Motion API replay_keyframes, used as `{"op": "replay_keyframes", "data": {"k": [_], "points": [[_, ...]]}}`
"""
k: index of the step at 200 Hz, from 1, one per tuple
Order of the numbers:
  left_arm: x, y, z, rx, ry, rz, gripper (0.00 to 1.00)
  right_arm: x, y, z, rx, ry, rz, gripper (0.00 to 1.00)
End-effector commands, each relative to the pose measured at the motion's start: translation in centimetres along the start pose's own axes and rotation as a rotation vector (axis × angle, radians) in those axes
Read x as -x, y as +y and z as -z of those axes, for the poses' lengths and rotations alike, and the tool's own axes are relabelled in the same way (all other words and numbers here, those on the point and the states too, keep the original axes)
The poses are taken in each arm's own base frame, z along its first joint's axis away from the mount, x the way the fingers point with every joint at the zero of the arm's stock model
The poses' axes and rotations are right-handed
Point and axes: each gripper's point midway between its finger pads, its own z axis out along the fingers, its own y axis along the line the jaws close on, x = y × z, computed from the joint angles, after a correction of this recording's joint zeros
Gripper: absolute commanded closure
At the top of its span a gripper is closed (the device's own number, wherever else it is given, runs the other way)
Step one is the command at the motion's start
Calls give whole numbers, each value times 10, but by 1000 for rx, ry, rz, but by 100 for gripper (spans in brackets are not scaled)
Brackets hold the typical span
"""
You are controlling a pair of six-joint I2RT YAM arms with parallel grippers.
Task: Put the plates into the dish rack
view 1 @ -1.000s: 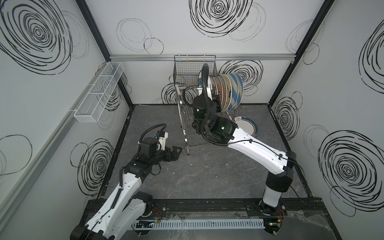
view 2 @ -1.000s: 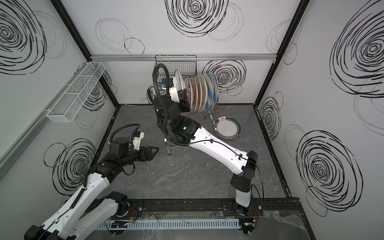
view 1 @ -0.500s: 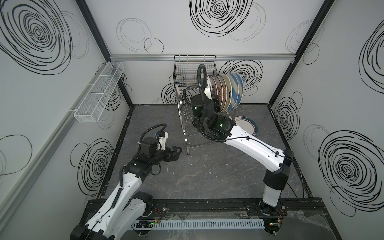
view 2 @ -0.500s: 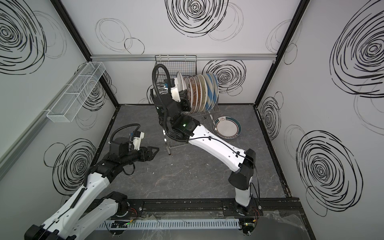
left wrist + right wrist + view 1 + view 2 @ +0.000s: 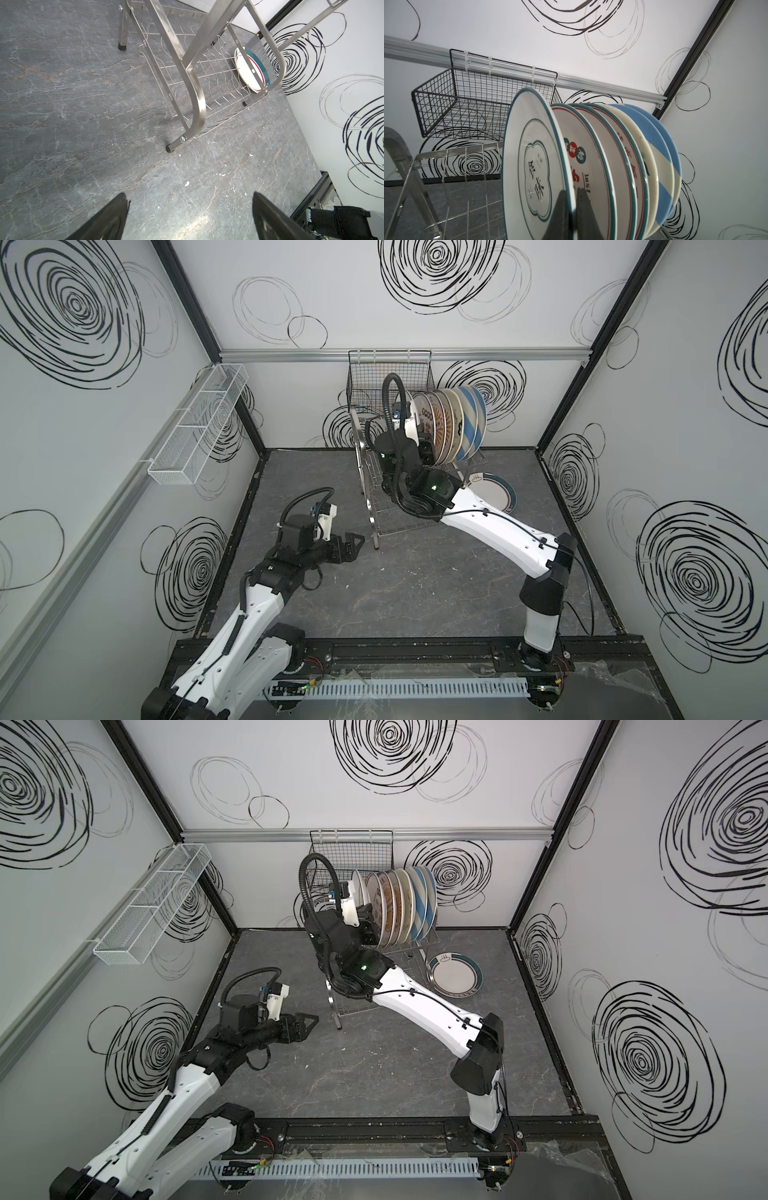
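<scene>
Grey marbled tabletop (image 5: pixel 415 593), white walls w/ black swirls. R claw (image 5: pixel 572 193) is clenched on the rim of a white plate (image 5: pixel 533 166) w/ a green clover outline. It stands upright at the left end of the plate row (image 5: pixel 623 166) in the dish rack (image 5: pixel 200 101), top tier. Can't tell if its lower edge sits in a slot. L claw (image 5: pixel 189 197) is released, jaws wide, over bare table near the rack's front leg. Teal-rimmed plate (image 5: pixel 455 977) lies flat on the table, right of the rack.
</scene>
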Motion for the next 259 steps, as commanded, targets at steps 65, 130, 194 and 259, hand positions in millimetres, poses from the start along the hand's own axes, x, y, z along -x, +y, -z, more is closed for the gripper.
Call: {"op": "replay_keyframes", "data": {"k": [65, 130, 194, 259], "points": [[6, -6, -2, -32, -23, -36, 4, 18, -5, 11, 7, -16, 0, 70], [8, -6, 0, -29, -31, -36, 4, 47, -17, 30, 39, -52, -32, 64], [8, -5, 0, -27, -35, -36, 4, 27, -10, 28, 409, 118, -292, 59], [9, -7, 1, -36, -36, -37, 4, 11, 1, 31, 463, 190, -305, 59]]}}
